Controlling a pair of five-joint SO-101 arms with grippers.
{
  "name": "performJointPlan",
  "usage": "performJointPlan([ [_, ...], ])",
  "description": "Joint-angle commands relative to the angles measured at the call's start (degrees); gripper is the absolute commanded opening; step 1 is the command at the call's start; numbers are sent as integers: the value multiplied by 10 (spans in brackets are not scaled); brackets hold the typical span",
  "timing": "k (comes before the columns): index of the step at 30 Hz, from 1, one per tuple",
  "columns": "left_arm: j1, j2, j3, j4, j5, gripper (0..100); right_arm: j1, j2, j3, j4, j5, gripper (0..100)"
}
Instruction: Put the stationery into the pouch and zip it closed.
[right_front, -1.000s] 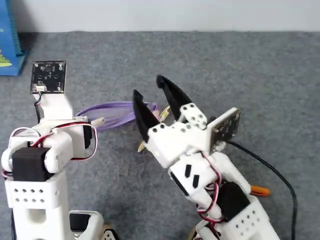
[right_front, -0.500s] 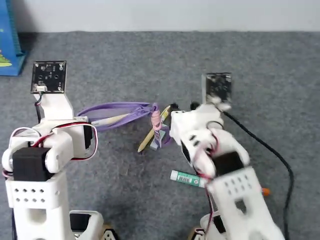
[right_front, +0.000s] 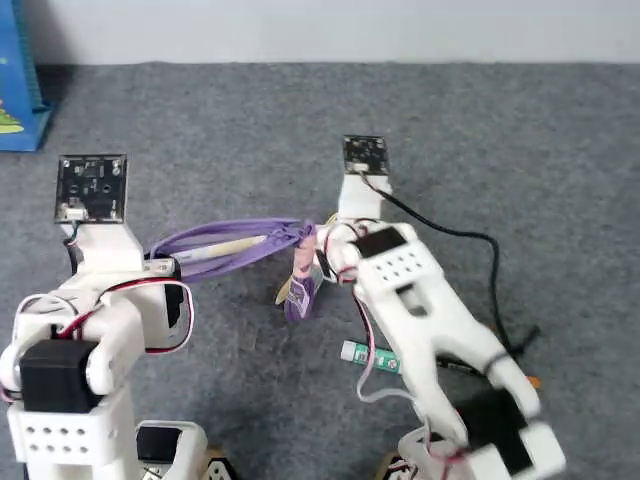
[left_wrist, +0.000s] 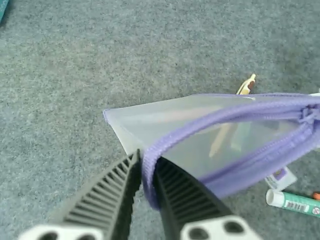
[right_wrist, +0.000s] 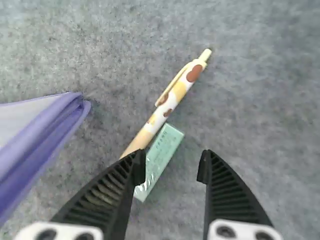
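left pincer clamped on the purple pouch corner, centre-left in the high view. right pincer spread just over the pen and flat green piece on the worktop. risk: pinching both, or shoving them under the pouch. pouch gapes open, perhaps one pale stick inside.

My high camera sits above and behind both arms, looking down across the table toward the wall. The left wrist camera peers along the left gripper, tight on the pouch. The right wrist camera stares past the right gripper, close to the table. All three catch the pouch; high and left wrist share the glue stick.
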Motion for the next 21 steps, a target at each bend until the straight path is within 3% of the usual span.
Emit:
performJointPlan([
  [1,0,-6,7,-24,8,12,-7,61,-77,3,-7,173],
  [16,0,-6,8,-22,8,12,-4,221,-154,4,-25,165],
  [21,0,-6,8,-21,8,12,6,220,-155,20,-24,4],
])
